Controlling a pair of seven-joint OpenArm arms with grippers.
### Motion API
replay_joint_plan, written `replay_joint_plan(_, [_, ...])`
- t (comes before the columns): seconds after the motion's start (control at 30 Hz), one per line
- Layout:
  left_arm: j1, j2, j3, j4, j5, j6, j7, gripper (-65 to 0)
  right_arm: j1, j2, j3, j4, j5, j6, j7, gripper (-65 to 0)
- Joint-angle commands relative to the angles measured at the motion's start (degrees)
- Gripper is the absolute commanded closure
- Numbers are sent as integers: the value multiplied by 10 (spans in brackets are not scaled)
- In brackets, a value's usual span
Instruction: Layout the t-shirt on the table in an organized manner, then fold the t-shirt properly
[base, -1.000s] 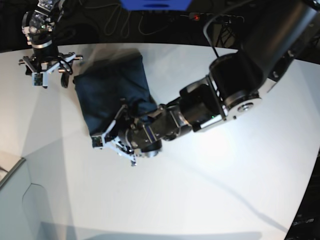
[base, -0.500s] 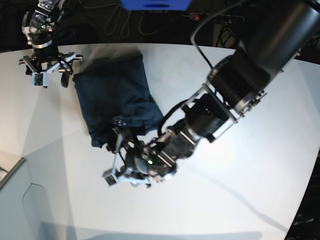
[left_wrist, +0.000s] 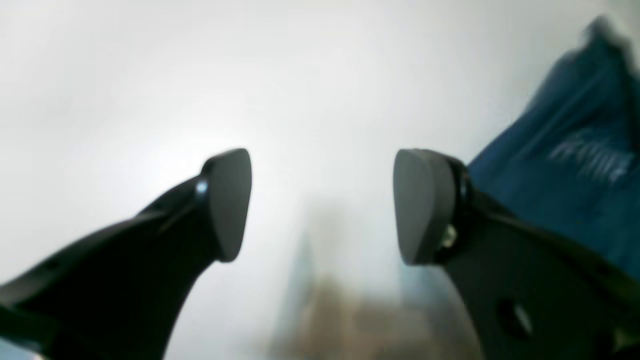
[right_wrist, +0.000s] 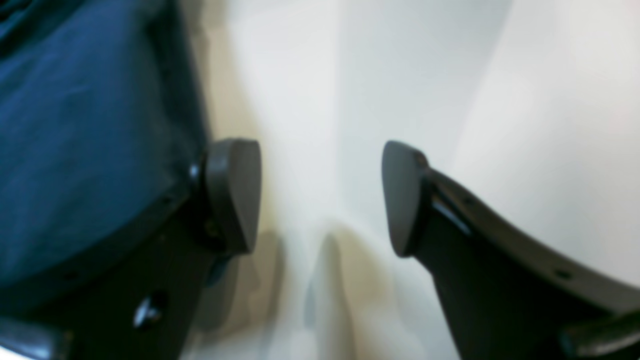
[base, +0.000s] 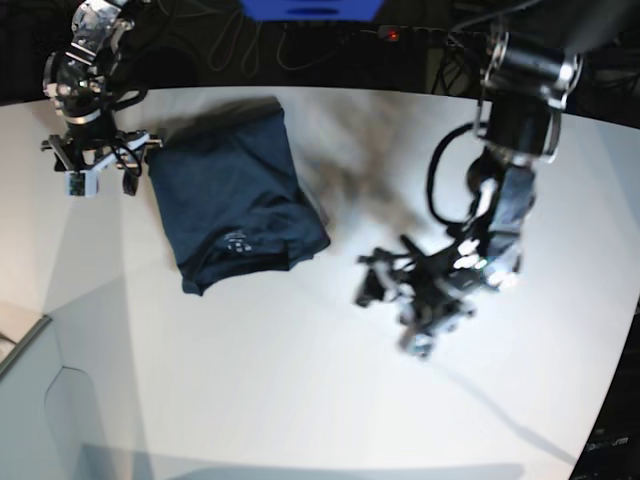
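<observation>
The dark navy t-shirt (base: 235, 200) lies folded into a compact rectangle on the white table (base: 300, 390), at the back left. A small pale print (base: 236, 240) shows near its front edge. My left gripper (base: 398, 308) is open and empty, blurred, over bare table to the right of the shirt. In the left wrist view the left gripper (left_wrist: 322, 205) stands apart from the shirt (left_wrist: 565, 190), which is at the right. My right gripper (base: 97, 180) is open and empty just off the shirt's far left corner. In the right wrist view the right gripper (right_wrist: 322, 195) has the shirt (right_wrist: 75, 125) at its left.
Dark floor with cables and a blue object (base: 310, 8) lies beyond the table's far edge. A grey panel (base: 40, 400) sits below the table's curved edge at the lower left. The left arm's thick body (base: 520, 110) rises at the right.
The left arm has pulled away from the shirt's front edge and swung far to the right, its gripper off the cloth. The shirt now lies flat and folded. The right arm barely moved.
</observation>
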Motion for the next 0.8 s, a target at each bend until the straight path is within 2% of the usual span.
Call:
replay_joint_plan(0.0, [15,1,-33,36,-9,-7,-6,-426,3,10,1,1,7,0,16,-381])
replay_joint_plan(0.1, [102,2,-117,99,-9,-7,-1,-424,3,20,-3,-21,8,0,21,-381])
replay_joint_plan(0.17, [150,3,-156,124,-9,-8,-2,-399,3,21,-3,-28,9,0,21,-381])
replay_joint_plan(0.3, [208,5,-210,138,-9,-8,-3,-255,14,22,-3,-43,9,0,21,-381])
replay_joint_plan(0.53, [255,5,-249,136,-9,-8,0,-1,10,13,-18,-42,9,1,21,-379])
replay_joint_plan(0.77, [283,1,-254,140,-9,-8,0,0,-17,3,-51,-39,10,1,22,-379])
